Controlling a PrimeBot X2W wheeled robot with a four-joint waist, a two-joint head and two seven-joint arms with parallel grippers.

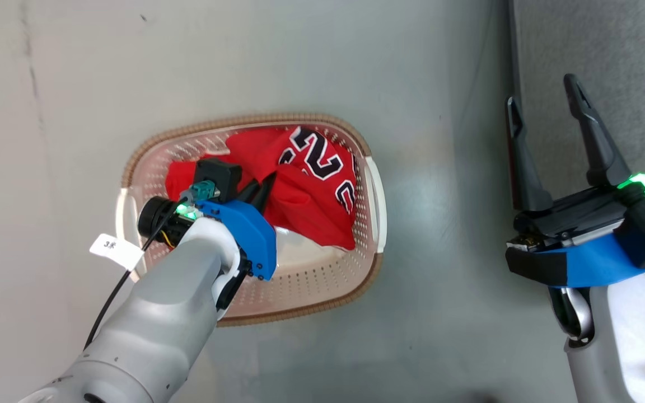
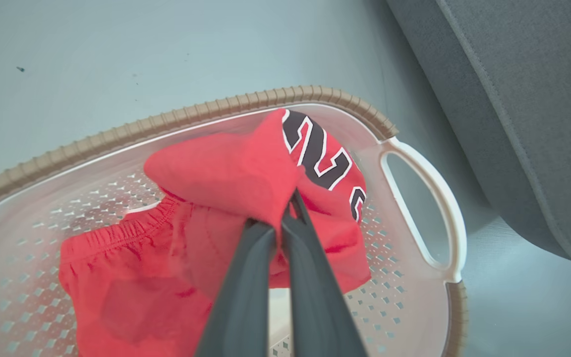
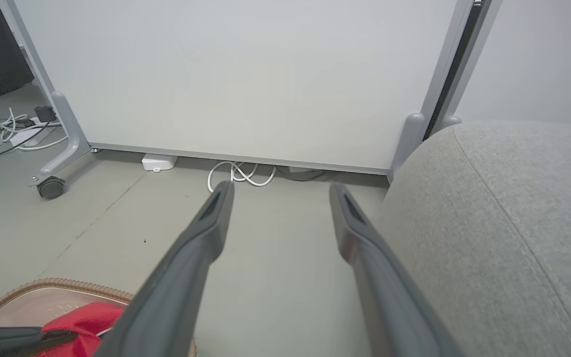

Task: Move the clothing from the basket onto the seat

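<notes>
Left tool (image 2: 280, 218): narrow, its fingers drawn nearly together on a fold of the jersey (image 1: 311, 168), reaching down inside the basket (image 1: 244, 123).
Reason for the hold: we judge the pinch sits on this raised fold because it is the highest cloth in the pile and can be taken without scraping the basket's base.
Jersey: red, soft and rumpled. It tents up at the pinch, and its black numerals edged in white face up on the side toward the seat (image 2: 523, 99).
Second garment (image 2: 117, 277): also red, with a gathered elastic band. It lies low on the basket's base, partly under the jersey. We cannot tell whether the pinch has caught any of it.
Basket: cream and perforated, with a brown woven-look rim and a white handle. It stands on the floor (image 1: 300, 56) with both garments inside.
Right tool (image 1: 542, 92): wide, fingers well apart and holding nothing. It is raised beside the seat's edge, well apart from the basket. We judge it is parked there to leave the path to the seat free.
Seat: grey woven upholstery with a rounded edge and a seam, to the robot's right of the basket with a strip of floor between.
Stage: early, we judge; no garment is across yet.
Far ground: a white panel (image 3: 246, 74) on wheeled feet, with cables (image 3: 238, 173) at its foot.
</notes>
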